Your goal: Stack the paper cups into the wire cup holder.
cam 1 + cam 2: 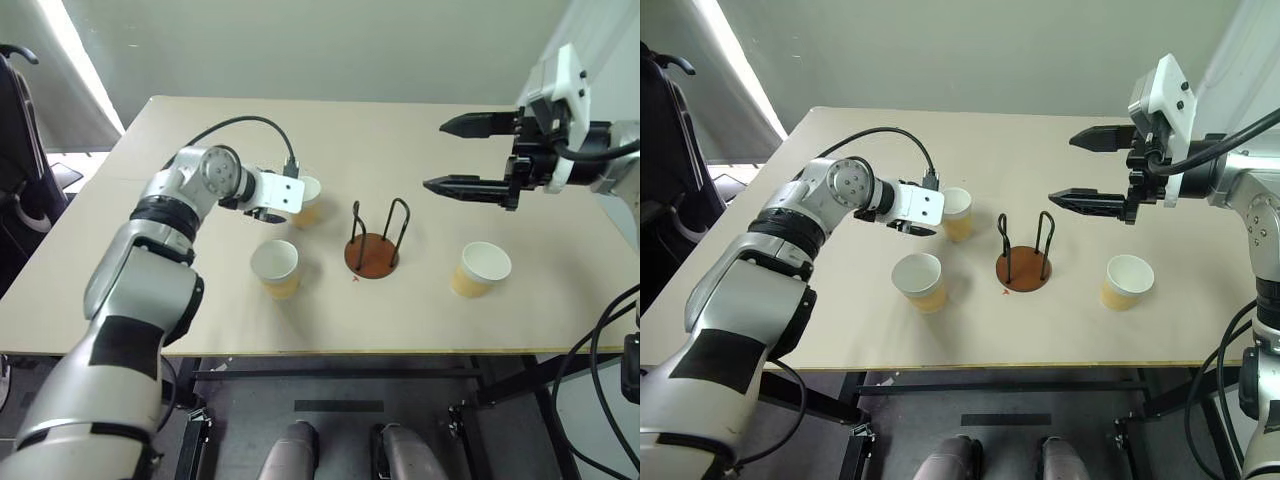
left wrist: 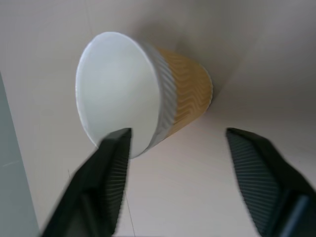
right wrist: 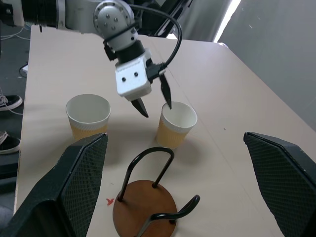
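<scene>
Left gripper [image 3: 155, 101], fingers spread astride the far-left paper cup [image 3: 176, 125]'s rim; an off-centre closure could tip it.

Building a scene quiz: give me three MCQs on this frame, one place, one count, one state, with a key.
1. Where is the holder?
A. between the cups, mid-table
B. at the table's far edge
C. in the right gripper

2. How many cups stand on the table?
A. one
B. two
C. three

3. What is in the holder?
A. one cup
B. nothing
C. two cups

Key: 1 A, cups stand on both sides of it; 2 C, cups at; 3 B, its disc lies bare between the wires.
</scene>
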Available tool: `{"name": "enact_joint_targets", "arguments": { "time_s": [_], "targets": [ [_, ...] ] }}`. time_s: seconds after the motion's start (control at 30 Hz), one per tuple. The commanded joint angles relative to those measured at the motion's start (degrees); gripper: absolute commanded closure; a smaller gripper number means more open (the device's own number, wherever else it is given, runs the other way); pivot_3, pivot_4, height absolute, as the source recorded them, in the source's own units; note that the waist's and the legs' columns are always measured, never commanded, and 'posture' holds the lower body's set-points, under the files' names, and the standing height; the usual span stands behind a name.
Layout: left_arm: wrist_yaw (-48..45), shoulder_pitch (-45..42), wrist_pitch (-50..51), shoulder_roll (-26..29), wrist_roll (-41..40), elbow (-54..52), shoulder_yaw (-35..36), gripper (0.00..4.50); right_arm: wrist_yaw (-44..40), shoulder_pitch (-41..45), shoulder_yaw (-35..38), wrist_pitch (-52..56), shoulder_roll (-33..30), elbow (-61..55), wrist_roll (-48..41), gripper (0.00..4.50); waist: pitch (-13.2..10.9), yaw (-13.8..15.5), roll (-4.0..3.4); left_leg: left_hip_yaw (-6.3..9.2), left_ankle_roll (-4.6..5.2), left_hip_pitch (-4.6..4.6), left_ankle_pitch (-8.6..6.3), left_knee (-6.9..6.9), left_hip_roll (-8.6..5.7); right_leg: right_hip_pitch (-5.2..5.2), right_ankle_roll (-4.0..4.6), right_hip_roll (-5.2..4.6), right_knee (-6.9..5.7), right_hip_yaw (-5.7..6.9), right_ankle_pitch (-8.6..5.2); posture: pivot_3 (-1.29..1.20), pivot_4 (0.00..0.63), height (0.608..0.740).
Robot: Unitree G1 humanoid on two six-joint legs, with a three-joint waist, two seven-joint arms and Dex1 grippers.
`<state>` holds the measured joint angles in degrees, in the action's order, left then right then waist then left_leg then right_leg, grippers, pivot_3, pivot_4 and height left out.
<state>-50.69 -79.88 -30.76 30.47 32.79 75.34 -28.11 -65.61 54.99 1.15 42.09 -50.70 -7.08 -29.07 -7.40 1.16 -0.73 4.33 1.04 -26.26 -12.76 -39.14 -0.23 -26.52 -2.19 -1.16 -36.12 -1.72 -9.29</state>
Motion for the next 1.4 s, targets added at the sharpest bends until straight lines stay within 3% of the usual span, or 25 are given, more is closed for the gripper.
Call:
{"name": "enact_joint_targets", "arguments": {
  "time_s": [0.03, 0.17, 0.2, 0.47, 0.83, 1.03, 1.17, 1.4],
  "targets": [
    [1.7, -0.9, 0.2, -0.2, 0.4, 0.1, 0.2, 3.03, 0.9, 0.6, 2.1, -0.3, -0.7, -1.8, -0.8, 0.00, 0.0, 0.1, 0.00, 0.08, 0.00, -0.02, 0.00, -0.04, 0.04, 0.00, 0.00, -0.06, 0.00, -0.04, 0.00, 0.00, 0.150, 0.740],
    [1.2, -0.9, 0.1, -0.7, 0.4, 0.3, 0.3, 4.44, 1.2, 0.3, 2.1, -0.4, -1.0, -1.6, -0.7, 0.00, 0.0, 0.0, 0.00, 0.07, -0.01, 0.00, 0.02, -0.04, 0.06, 0.01, -0.03, -0.05, 0.00, -0.07, 0.02, 0.00, 0.150, 0.740],
    [1.0, -0.9, 0.0, -0.8, 0.4, 0.4, 0.4, 4.48, 1.3, 0.2, 2.1, -0.3, -1.0, -1.6, -0.7, 0.00, 0.0, 0.1, 0.00, 0.00, -0.01, 0.01, 0.02, -0.03, 0.01, 0.01, -0.03, 0.01, 0.00, -0.03, 0.02, 0.00, 0.150, 0.740],
    [-1.7, -3.9, -1.3, 0.0, -2.0, 0.0, 2.7, 4.48, 0.9, -0.4, 1.9, -0.1, -1.8, -2.1, -0.9, 0.00, 0.0, 0.1, 0.00, 0.00, 0.01, 0.00, 0.03, -0.06, 0.02, 0.01, -0.05, 0.01, 0.00, -0.04, 0.03, 0.00, 0.150, 0.740],
    [-10.8, -15.6, 7.9, -2.8, -18.8, -2.5, 19.0, 4.48, 1.3, -2.8, 2.0, 3.3, -4.0, -4.0, -1.4, 0.00, 0.0, 0.3, 0.04, -0.12, 0.07, -0.11, 0.01, -0.05, -0.02, 0.01, -0.15, -0.04, 0.13, -0.14, -0.02, 0.00, 0.150, 0.740],
    [-30.5, -17.8, 19.0, -4.6, -28.0, -7.0, 23.7, 4.48, 1.3, -5.9, 2.7, 5.3, -6.4, -7.1, -2.3, 0.00, 0.0, 0.3, 0.00, -0.28, 0.16, -0.10, -0.04, -0.08, 0.05, 0.01, -0.23, -0.07, 0.10, -0.17, -0.03, 0.00, 0.150, 0.740],
    [-41.3, -16.4, 23.8, -2.4, -31.5, -11.9, 19.3, 4.48, 2.4, -6.9, 3.7, 7.1, -7.1, -9.5, -3.7, 0.00, -0.1, 0.0, -0.02, -0.22, 0.21, -0.13, -0.05, -0.15, 0.10, -0.02, -0.26, -0.07, 0.08, -0.19, -0.02, 0.00, 0.150, 0.740],
    [-41.8, -12.3, 29.7, 1.3, -42.4, -19.6, 6.0, 4.48, 4.8, -9.4, 6.5, 10.5, -8.3, -13.8, -6.5, 0.00, -0.1, 0.1, -0.08, -0.21, 0.29, 0.00, -0.09, -0.31, 0.13, 0.13, -0.27, -0.05, -0.04, -0.12, -0.02, 0.00, 0.150, 0.740]
  ]
}}
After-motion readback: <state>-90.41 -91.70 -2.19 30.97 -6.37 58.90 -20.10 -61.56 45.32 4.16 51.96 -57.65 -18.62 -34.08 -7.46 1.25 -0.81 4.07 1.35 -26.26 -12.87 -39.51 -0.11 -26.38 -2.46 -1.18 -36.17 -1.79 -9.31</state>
